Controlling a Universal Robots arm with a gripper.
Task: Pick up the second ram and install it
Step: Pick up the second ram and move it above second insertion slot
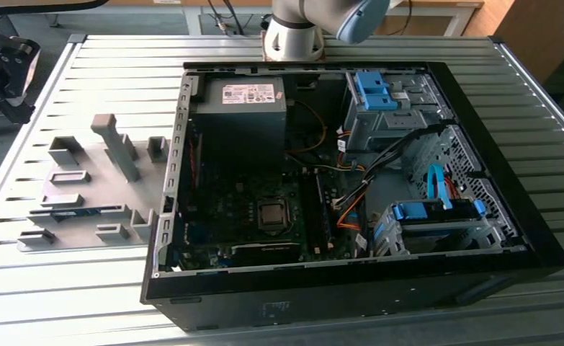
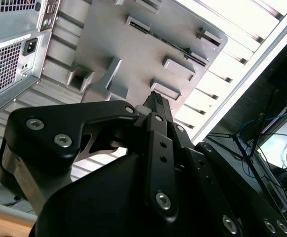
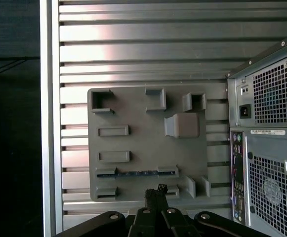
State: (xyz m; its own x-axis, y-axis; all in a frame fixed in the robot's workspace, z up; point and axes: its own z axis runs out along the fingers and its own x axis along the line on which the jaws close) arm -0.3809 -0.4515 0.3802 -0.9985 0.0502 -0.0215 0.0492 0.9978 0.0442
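In the exterior view, the second ram [image 1: 75,213] stands on its long edge in a slot of the gray fixture plate [image 1: 89,184] at the exterior view's left. We judge it light, stiff and fragile: take hold by the upper long edge near mid-length, clear of chips and contacts. In the first wrist view the gripper [image 3: 155,193] hangs above the plate, fingers pressed together, holding nothing. Further right stands the open computer case [image 1: 541,245]; the white label [image 1: 248,94] on its power supply carries print too small to read.
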